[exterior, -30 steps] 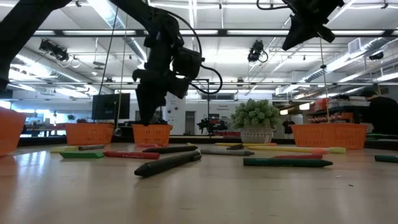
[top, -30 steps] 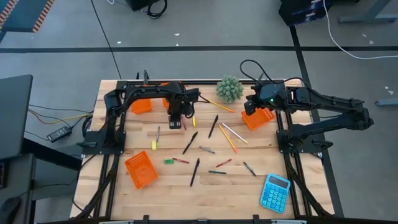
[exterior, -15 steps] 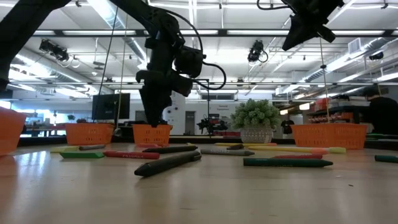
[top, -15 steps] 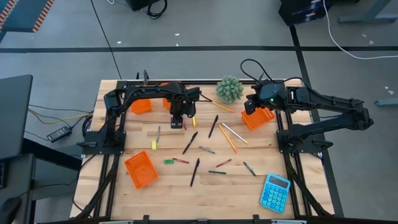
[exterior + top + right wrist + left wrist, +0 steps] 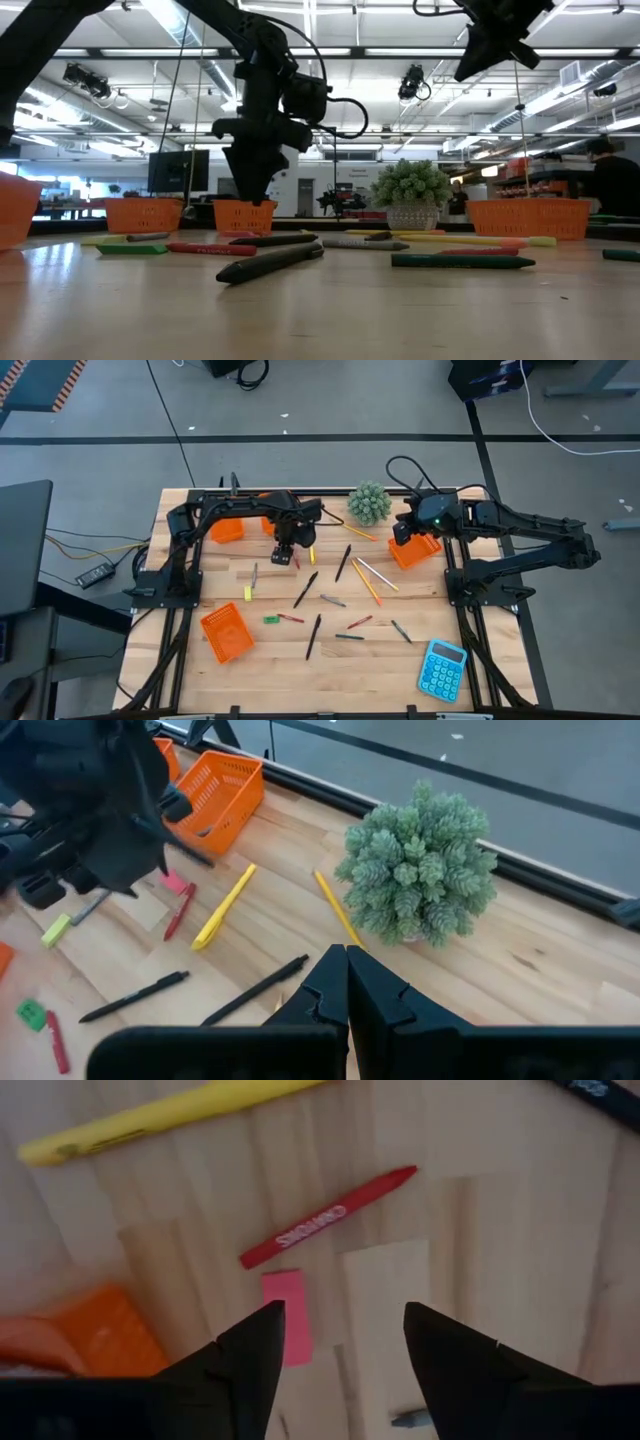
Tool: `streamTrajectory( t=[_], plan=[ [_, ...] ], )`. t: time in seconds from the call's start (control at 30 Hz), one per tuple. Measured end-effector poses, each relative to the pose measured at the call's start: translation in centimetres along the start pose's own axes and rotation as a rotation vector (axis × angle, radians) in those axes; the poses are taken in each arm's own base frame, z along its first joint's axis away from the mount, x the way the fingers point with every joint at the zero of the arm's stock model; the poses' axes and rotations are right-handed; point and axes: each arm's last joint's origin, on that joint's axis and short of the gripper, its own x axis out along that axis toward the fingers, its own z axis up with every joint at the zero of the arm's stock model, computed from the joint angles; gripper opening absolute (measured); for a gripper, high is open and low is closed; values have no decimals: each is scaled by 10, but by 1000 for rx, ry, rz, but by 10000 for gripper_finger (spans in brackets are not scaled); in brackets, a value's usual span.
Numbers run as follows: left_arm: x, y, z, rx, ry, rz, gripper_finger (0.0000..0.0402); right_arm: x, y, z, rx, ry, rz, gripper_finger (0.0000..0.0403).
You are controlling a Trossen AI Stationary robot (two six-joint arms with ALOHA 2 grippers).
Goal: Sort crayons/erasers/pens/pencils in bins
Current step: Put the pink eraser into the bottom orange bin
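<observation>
My left gripper point(image 5: 340, 1320) points straight down, open, low over the table's far left part point(image 5: 285, 550). Below it a pink eraser point(image 5: 287, 1315) lies flat on the wood beside one fingertip. A red crayon point(image 5: 325, 1220) and a yellow stick point(image 5: 160, 1115) lie just beyond. An orange bin point(image 5: 90, 1330) is close by. Black pens point(image 5: 306, 588), yellow pencils point(image 5: 367, 582) and more crayons point(image 5: 290, 618) lie scattered mid-table. My right gripper point(image 5: 347, 960) is shut and empty, raised above the far right bin point(image 5: 413, 550).
Two orange bins point(image 5: 226, 530) stand at the far left, partly under my left arm, and one point(image 5: 226, 632) at the near left. A green plant point(image 5: 369, 503) stands at the far middle and a blue calculator point(image 5: 442, 668) lies near right. Yellow point(image 5: 248, 592) and green point(image 5: 270, 619) erasers lie on the left.
My left gripper has stayed over the same spot, has rolled about its downward axis and has opened. The pink eraser and the red crayon lie still on the table.
</observation>
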Motion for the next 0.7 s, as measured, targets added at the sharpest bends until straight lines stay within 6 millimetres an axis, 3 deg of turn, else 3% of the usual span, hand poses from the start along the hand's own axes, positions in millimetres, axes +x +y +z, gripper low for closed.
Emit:
streamTrajectory(
  t=[0.3,0.57,0.7],
  plan=[
    [3,11,-6,-23,-4,2,213,-4,1,-13,-8,84,-13,8],
    [37,0,-19,-56,64,-17,213,-7,4,-18,34,115,-7,8],
    [42,-3,-19,-89,68,0,213,-9,6,-21,39,128,3,8]
  ],
)
